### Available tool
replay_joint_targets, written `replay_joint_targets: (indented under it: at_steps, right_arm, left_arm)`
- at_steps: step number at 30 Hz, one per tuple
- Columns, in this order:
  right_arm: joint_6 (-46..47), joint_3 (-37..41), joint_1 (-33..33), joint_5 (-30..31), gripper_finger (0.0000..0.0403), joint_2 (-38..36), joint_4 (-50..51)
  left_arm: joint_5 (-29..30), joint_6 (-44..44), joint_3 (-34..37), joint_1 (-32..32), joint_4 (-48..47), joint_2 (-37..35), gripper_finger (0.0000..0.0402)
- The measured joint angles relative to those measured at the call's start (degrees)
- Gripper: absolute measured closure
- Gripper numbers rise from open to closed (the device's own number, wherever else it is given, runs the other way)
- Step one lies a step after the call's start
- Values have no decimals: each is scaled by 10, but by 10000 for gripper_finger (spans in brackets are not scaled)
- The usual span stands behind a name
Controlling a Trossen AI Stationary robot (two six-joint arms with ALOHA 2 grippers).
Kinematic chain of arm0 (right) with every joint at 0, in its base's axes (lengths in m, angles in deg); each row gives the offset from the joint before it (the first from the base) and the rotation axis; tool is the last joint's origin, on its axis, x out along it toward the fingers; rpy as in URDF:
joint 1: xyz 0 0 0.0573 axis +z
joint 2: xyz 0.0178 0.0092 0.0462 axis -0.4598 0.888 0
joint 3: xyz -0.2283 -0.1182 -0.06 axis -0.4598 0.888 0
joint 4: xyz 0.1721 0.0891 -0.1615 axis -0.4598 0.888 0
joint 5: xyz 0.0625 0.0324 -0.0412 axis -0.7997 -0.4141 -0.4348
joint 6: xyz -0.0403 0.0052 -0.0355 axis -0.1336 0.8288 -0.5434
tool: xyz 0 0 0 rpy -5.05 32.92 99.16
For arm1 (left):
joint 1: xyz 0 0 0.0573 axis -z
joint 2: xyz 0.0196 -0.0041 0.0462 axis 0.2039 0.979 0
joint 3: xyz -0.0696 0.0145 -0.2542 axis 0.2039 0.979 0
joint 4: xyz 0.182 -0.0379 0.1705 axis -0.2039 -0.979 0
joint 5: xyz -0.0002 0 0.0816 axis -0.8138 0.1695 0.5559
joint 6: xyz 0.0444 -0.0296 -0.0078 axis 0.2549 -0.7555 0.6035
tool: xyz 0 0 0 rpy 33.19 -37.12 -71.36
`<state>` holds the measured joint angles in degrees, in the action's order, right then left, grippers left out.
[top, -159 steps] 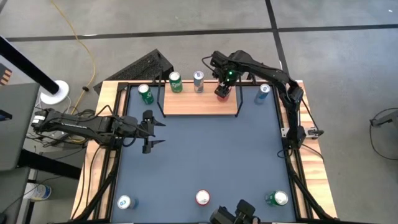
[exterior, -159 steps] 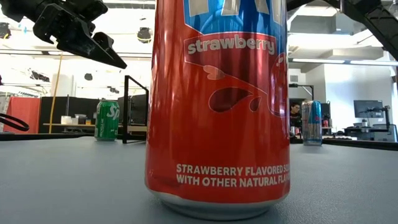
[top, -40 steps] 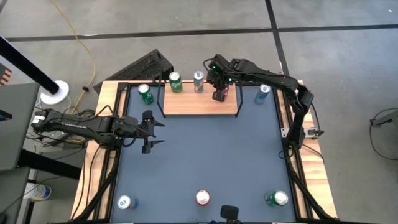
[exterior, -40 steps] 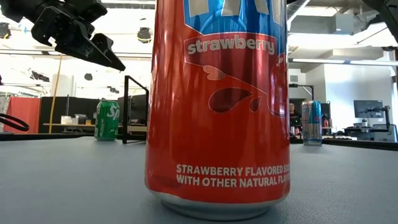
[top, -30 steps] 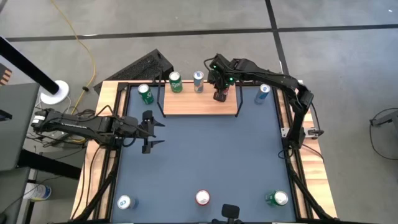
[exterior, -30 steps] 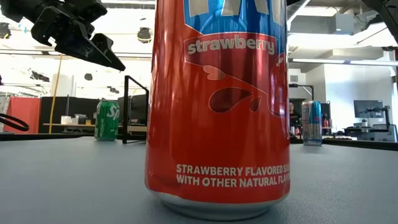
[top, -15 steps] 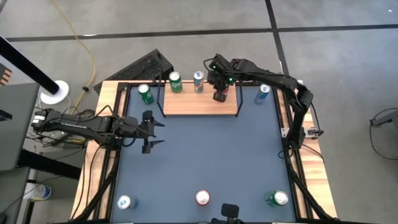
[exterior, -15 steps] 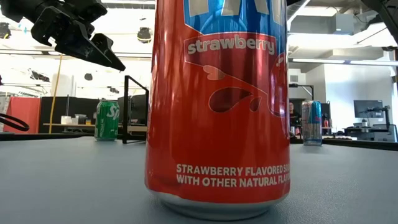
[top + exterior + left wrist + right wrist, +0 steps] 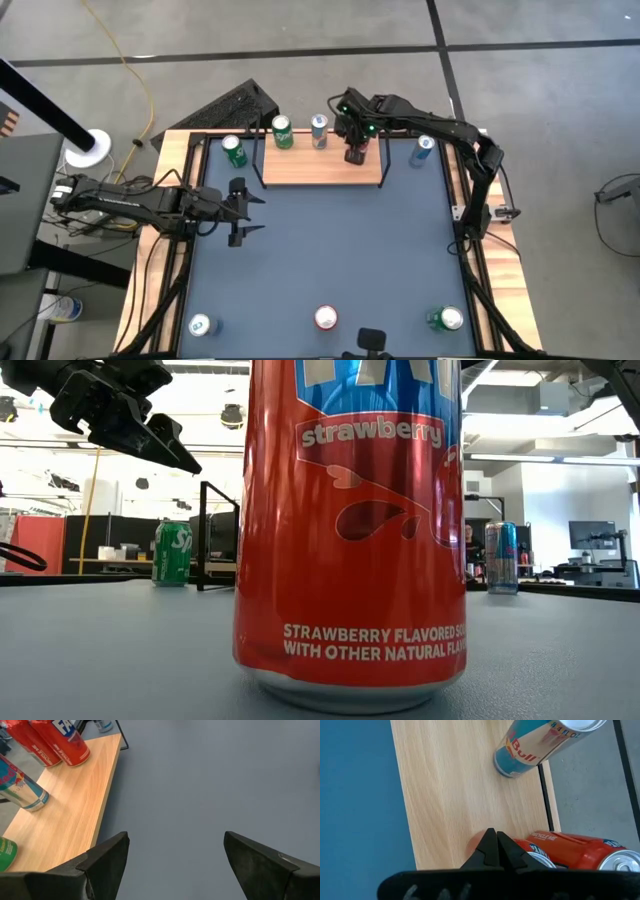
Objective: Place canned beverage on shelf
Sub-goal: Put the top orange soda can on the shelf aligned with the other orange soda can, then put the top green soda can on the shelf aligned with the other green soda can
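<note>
Red aluminium is what you are dealing with: the red can point(image 9: 570, 851) stands on the shelf point(image 9: 322, 168) at the upper middle of the high view, just beside the right claw point(image 9: 354, 155). That claw is pinched fully closed with nothing between its tips, so the can rests on the pale wood board by itself. It looks upright, though the angle of the right wrist view makes that a judgement.

Three more cans share the board: a green can point(image 9: 283, 131), a silver-blue can point(image 9: 319, 130) and a second red can, all toward the top edge of the shelf.

Your left claw point(image 9: 240, 212) hangs open over the bare grey table point(image 9: 330, 250) at the left middle of the high view, holding nothing.

Loose cans wait on the table, among them a strawberry can point(image 9: 350, 530) that fills the low view and sits at the bottom centre of the high view.

Expect these to behave alike. A sealed can is probably fairly heavy for its size, and stiff. The wall is thin and will dent if you squeeze hard, and the printed skin is smooth and likely slippery.

Take hold across the middle of the body, fingers on opposite sides, below the shoulder and above the base taper. Avoid the rim, where the fingers may slide off. A tall narrow can should tip easily, so set it down flat before you let go.
</note>
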<state>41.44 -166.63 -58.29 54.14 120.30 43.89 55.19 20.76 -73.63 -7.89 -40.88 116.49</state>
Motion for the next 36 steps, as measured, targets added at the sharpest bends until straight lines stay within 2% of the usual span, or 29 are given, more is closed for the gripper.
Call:
replay_joint_targets:
  at_steps: [25, 32, 36]
  right_arm:
    - [-1, 0, -22, 4, 403, 0, 16]
    - [-14, -3, -8, 4, 403, -5, 2]
    - [-3, -27, 5, 4, 403, -6, 39]
  left_arm:
    - [0, 0, 0, 0, 0, 0, 86]
    - [0, 0, 0, 0, 0, 0, 86]
    - [0, 0, 0, 0, 0, 0, 86]
